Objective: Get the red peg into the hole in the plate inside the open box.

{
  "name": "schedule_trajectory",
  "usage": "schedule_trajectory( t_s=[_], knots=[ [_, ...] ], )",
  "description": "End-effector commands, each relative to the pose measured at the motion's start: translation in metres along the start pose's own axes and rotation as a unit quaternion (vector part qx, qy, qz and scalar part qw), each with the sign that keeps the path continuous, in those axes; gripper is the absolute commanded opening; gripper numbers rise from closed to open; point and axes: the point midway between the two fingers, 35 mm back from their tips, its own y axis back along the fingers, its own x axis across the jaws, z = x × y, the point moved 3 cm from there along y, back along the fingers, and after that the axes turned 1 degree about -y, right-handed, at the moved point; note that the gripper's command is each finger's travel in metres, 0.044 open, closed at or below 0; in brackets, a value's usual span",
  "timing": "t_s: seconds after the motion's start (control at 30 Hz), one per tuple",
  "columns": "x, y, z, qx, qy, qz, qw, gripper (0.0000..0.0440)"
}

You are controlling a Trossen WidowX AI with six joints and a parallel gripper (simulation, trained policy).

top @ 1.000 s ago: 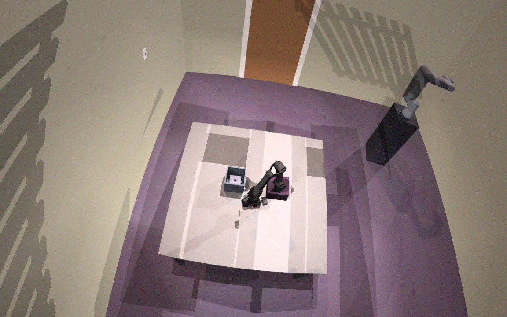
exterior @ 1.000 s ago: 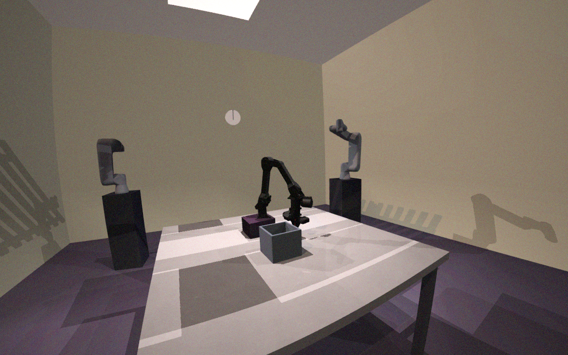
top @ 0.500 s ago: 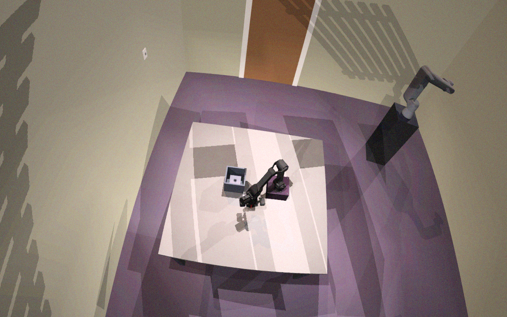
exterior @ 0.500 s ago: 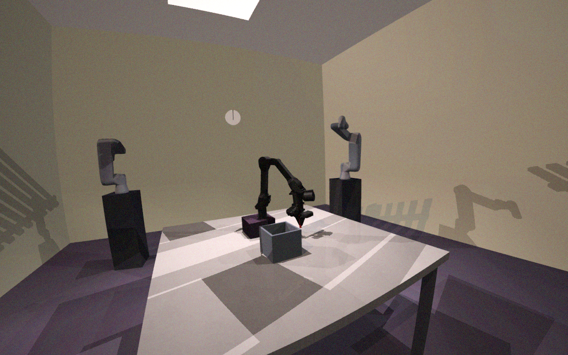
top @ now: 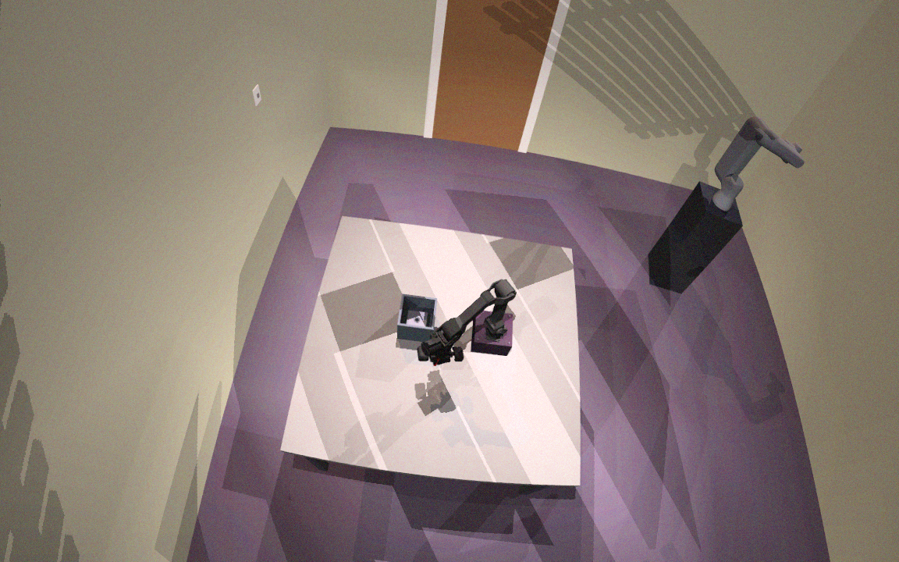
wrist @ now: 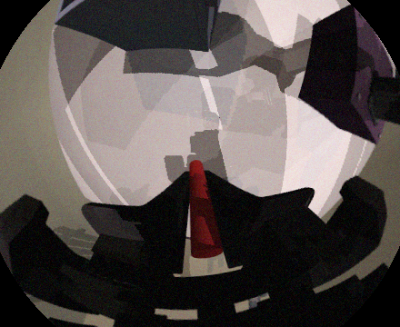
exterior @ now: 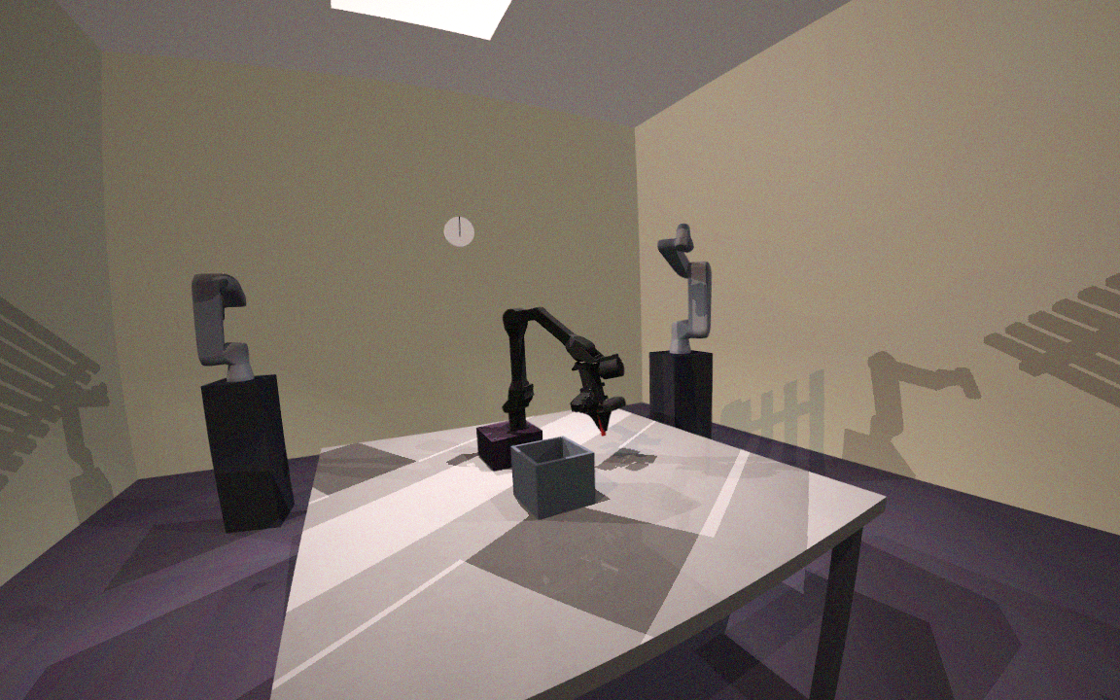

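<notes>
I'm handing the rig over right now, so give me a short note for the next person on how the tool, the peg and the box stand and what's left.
Tool: shut on the red peg, held above the table, outside the box.
Box: open-topped on the table; the plate with its hole shows inside.
Done: peg gripped and lifted.
Left: bring it over the box, lower it, seat it fully in the hole.
</notes>
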Motion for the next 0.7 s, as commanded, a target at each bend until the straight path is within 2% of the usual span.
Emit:
schedule_trajectory(
  t_s=[0.0, 0.67],
  knots=[
    [0.015, 0.015, 0.002, -0.001, 0.004, 0.026, 1.0, 0.0],
    [0.061, 0.072, 0.057, -0.048, 0.002, 0.084, 0.995, 0.0]
  ],
)
